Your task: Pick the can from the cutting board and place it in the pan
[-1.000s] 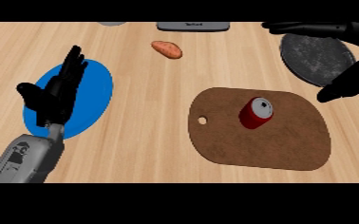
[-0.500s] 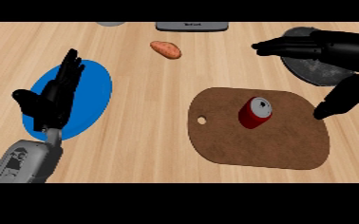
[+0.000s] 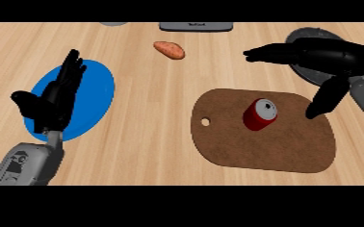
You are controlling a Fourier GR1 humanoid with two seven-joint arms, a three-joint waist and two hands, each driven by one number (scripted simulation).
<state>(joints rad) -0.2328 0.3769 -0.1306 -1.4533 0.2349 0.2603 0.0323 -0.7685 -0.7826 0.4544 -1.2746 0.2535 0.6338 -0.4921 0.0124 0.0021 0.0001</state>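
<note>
Head view shows the right hand (image 3: 323, 60) spread open and holding nothing behind and to the right of the can (image 3: 259, 115), which stands upright near the middle of the cutting board (image 3: 235, 149), with the pan (image 3: 304, 34) at the counter's far right edge and the left hand (image 3: 53, 101) resting open over a blue plate (image 3: 96, 91).

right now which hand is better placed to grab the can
Right hand: it hovers open beside the red metal can on the brown cutting board. Left hand rests over the blue plate.
</note>
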